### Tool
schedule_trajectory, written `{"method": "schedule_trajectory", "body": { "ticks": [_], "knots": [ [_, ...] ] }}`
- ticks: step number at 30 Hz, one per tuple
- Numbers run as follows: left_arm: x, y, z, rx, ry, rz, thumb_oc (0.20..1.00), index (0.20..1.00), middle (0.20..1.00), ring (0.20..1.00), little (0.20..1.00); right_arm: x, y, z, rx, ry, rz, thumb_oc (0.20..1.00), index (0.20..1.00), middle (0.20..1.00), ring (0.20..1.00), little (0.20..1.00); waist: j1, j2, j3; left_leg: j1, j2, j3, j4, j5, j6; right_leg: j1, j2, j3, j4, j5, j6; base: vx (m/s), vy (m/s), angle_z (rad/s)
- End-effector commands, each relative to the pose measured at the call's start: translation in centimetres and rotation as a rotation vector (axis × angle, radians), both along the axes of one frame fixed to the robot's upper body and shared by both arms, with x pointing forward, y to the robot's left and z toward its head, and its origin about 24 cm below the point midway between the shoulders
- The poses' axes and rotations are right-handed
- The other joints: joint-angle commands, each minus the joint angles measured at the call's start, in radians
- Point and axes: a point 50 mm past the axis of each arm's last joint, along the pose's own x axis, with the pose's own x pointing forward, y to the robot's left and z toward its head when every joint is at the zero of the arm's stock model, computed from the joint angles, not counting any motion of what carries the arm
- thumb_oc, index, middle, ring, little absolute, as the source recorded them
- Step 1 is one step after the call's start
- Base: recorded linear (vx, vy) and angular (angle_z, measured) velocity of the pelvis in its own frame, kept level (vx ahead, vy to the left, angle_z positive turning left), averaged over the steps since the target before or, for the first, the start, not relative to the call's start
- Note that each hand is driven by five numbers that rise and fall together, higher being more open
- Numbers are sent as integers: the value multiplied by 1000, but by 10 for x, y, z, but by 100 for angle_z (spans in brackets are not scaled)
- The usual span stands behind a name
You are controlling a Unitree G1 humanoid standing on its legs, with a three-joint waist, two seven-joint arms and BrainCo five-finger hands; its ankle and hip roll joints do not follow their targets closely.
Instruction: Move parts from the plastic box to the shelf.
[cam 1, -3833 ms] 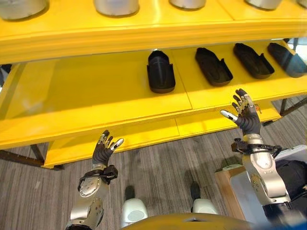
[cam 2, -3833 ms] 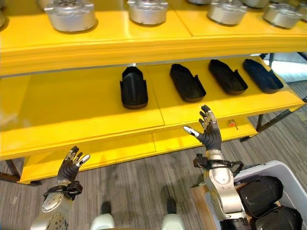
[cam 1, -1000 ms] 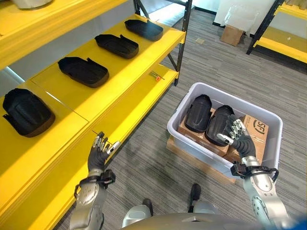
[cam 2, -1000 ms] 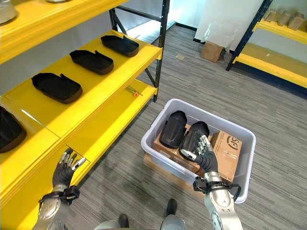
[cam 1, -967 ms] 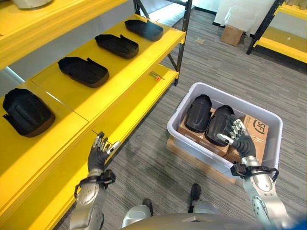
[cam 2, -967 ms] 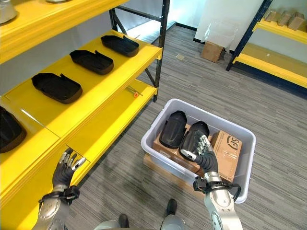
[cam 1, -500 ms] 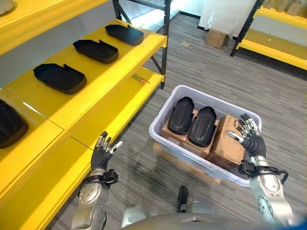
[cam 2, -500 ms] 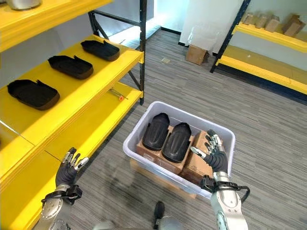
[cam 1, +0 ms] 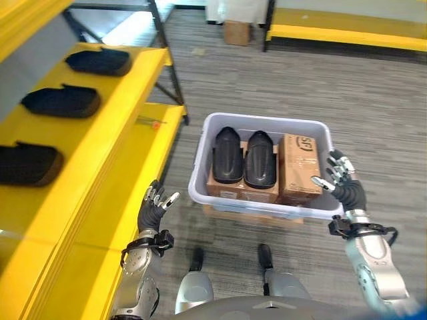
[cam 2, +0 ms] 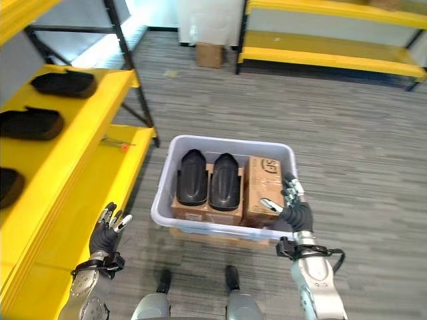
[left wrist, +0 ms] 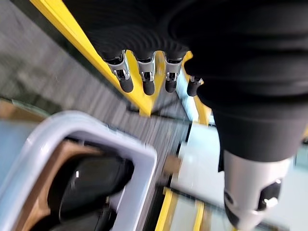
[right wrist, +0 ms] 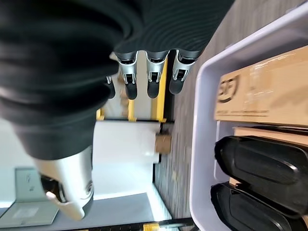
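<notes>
Black parts (undersides hidden) in plastic box

Even, bright indoor light across the head views, coming from overhead. A washed-out pale patch glares on the grey striped carpet floor at 11 o'clock, as if daylight spills in there. The long yellow metal shelf glows at 9 o'clock, its top lightly sheened. The two glossy black moulded parts in the pale grey plastic box catch soft streaks of highlight along their crowns. A faint, soft-edged shadow sits under the box at 6 o'clock. In the right wrist view a white panel blows out, while the right hand goes almost black.
</notes>
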Motion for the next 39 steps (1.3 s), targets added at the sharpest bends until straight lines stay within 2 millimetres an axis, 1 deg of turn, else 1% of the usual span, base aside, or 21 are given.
{"method": "schedule_trajectory", "body": {
  "ticks": [1, 2, 4, 6, 7, 8, 11, 15, 18, 21, 23, 24, 26, 27, 28, 29, 31, 32, 35, 39],
  "knots": [
    [4, 2, 21, 44, -124, -41, 1000, 1000, 1000, 1000, 1000, 6, -8, 27, -43, -141, -11, 1000, 1000, 1000, 1000, 1000, -11, 10, -78, -14, 5, 31, -24, 89, 1, 121, -71, -29, -40, -34, 62, 100, 349, -49],
    [8, 5, 24, 73, -129, -48, 1000, 1000, 1000, 1000, 1000, 6, -8, 24, -19, -129, -35, 1000, 1000, 1000, 1000, 1000, -25, -1, -82, 11, -19, 70, -31, 57, 27, 108, -108, -2, -35, -23, 91, 58, 314, -51],
    [9, 8, 25, 94, -131, -51, 1000, 1000, 1000, 1000, 1000, 6, -6, 22, -15, -119, -29, 1000, 1000, 1000, 1000, 1000, -27, -8, -92, 18, -32, 114, -35, 47, 38, 83, -124, 22, -28, -13, 105, 62, 306, -46],
    [11, 12, 27, 118, -130, -45, 1000, 1000, 1000, 1000, 1000, 8, -5, 20, -8, -110, -32, 1000, 1000, 1000, 1000, 1000, -39, -20, -99, 31, -55, 148, -38, 26, 58, 56, -146, 45, -8, -4, 127, 68, 273, -56],
    [11, 13, 28, 120, -130, -42, 1000, 1000, 1000, 1000, 1000, 8, -5, 20, -6, -107, -37, 1000, 1000, 1000, 1000, 1000, -43, -24, -104, 39, -61, 163, -46, 24, 62, 48, -153, 51, -6, -1, 132, 39, 171, -60],
    [11, 13, 27, 120, -130, -42, 1000, 1000, 1000, 1000, 1000, 8, -5, 20, -6, -106, -37, 1000, 1000, 1000, 1000, 1000, -41, -25, -104, 40, -62, 165, -48, 24, 62, 48, -154, 52, -6, -1, 133, 41, 105, -44],
    [8, 15, 26, 130, -116, -38, 1000, 1000, 1000, 1000, 1000, 6, -5, 16, 5, -93, -45, 1000, 1000, 1000, 1000, 1000, -51, -35, -117, 63, -79, 181, -72, 14, 74, 42, -170, 58, -2, 4, 150, 48, 88, -34],
    [6, 17, 25, 137, -105, -40, 1000, 1000, 1000, 1000, 1000, 4, -6, 13, -1, -75, -54, 1000, 1000, 1000, 1000, 1000, -56, -43, -122, 70, -85, 187, -72, 4, 78, 45, -178, 56, 1, 3, 154, 52, 30, -16],
    [6, 16, 25, 139, -99, -58, 1000, 1000, 1000, 1000, 1000, 2, -10, 12, -17, -67, -66, 1000, 1000, 1000, 1000, 1000, -65, -47, -122, 58, -79, 175, -76, 6, 71, 45, -184, 33, -6, -1, 148, 53, -9, -3],
    [11, 15, 30, 151, -119, -77, 1000, 1000, 1000, 1000, 1000, 4, -13, 14, -37, -75, -86, 1000, 1000, 1000, 1000, 1000, -66, -48, -106, 13, -66, 167, -72, 18, 59, 16, -188, 12, -11, 4, 142, -49, -55, 19],
    [16, 13, 35, 148, -142, -95, 1000, 1000, 1000, 1000, 1000, 8, -15, 19, -58, -100, -93, 1000, 1000, 1000, 1000, 1000, -66, -44, -91, -40, -57, 156, -67, 34, 46, -17, -191, -10, -15, 13, 139, -98, -76, 45],
    [19, 11, 39, 148, -162, -107, 1000, 1000, 1000, 1000, 1000, 11, -15, 25, -77, -128, -88, 1000, 1000, 1000, 1000, 1000, -66, -39, -80, -75, -54, 150, -63, 45, 39, -41, -192, -26, -19, 22, 138, -129, -64, 43],
    [25, 6, 46, 146, -196, -121, 1000, 1000, 1000, 1000, 1000, 22, -12, 40, -111, -193, -77, 1000, 1000, 1000, 1000, 1000, -66, -30, -49, -136, -49, 143, -55, 63, 26, -94, -194, -37, -26, 43, 136, -165, -61, 32],
    [29, 3, 49, 138, -211, -126, 1000, 1000, 1000, 1000, 1000, 30, -7, 50, -124, -237, -68, 1000, 1000, 1000, 1000, 1000, -62, -25, -32, -174, -44, 143, -49, 75, 18, -125, -195, -42, -31, 53, 135, -125, -45, 13],
    [30, 1, 50, 129, -220, -127, 1000, 1000, 1000, 1000, 1000, 33, -6, 54, -125, -252, -72, 1000, 1000, 1000, 1000, 1000, -60, -22, -23, -192, -43, 144, -47, 79, 14, -138, -194, -44, -34, 56, 131, -119, -52, 9],
    [32, -3, 53, 108, -233, -118, 1000, 1000, 1000, 1000, 1000, 41, 1, 63, -119, -289, -63, 1000, 1000, 1000, 1000, 1000, -57, -17, -8, -222, -39, 146, -43, 89, 9, -167, -194, -50, -36, 65, 129, -89, -39, 8],
    [36, -7, 57, 92, -258, -110, 1000, 1000, 1000, 1000, 1000, 48, 9, 73, -118, -333, -51, 1000, 1000, 1000, 1000, 1000, -52, -14, 15, -252, -39, 149, -41, 97, 7, -195, -190, -51, -39, 72, 128, -97, -30, 4],
    [38, -11, 59, 75, -273, -107, 1000, 1000, 1000, 1000, 1000, 53, 16, 82, -129, -371, -37, 1000, 1000, 1000, 1000, 1000, -50, -12, 32, -278, -37, 151, -35, 101, 5, -218, -189, -48, -39, 78, 129, -86, -29, -5],
    [46, -19, 66, 59, -306, -106, 1000, 1000, 1000, 1000, 1000, 67, 29, 99, -131, -436, -29, 1000, 1000, 1000, 1000, 1000, -39, -14, 77, -325, -37, 153, -13, 105, 4, -258, -187, -44, -35, 85, 126, -89, -39, -4],
    [54, -25, 77, 61, -357, -112, 1000, 1000, 1000, 1000, 1000, 84, 42, 130, -171, -550, -38, 1000, 1000, 1000, 1000, 1000, -27, -7, 143, -381, -41, 152, 32, 99, 5, -312, -187, -37, 11, 79, 118, -79, -14, -2]
  ]
}}
